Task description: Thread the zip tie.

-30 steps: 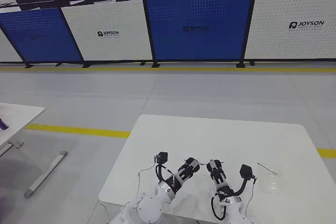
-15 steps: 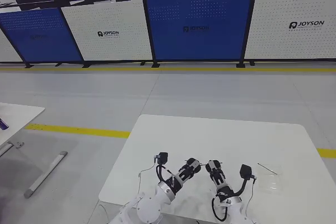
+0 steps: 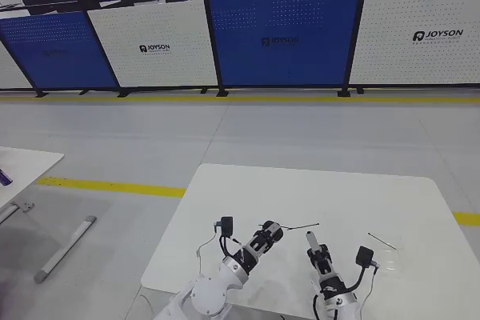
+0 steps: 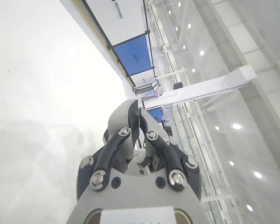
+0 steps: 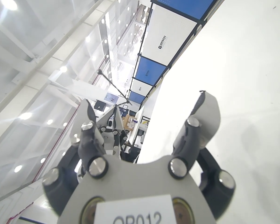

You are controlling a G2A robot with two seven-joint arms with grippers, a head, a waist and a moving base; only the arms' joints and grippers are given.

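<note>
A thin black zip tie (image 3: 300, 227) sticks out level over the white table (image 3: 320, 192), with my left gripper (image 3: 274, 233) shut on one end. In the left wrist view the pads of the left gripper (image 4: 138, 115) press together on a black sliver. My right gripper (image 3: 311, 238) hangs just below the tie's free end, apart from it. In the right wrist view the right gripper (image 5: 147, 108) is open and holds nothing. Beyond it I see the left gripper (image 5: 114, 115) holding the zip tie (image 5: 112, 85), which points up and away.
A second zip tie (image 3: 382, 240) lies on the table to the right, beside a clear plastic bag (image 3: 386, 262). The table's front edge runs just under both arms. Bare tabletop stretches toward the far edge.
My right gripper has drawn back from the left one, shifted slightly right and opened. The zip tie now shows stretched out from the left gripper.
</note>
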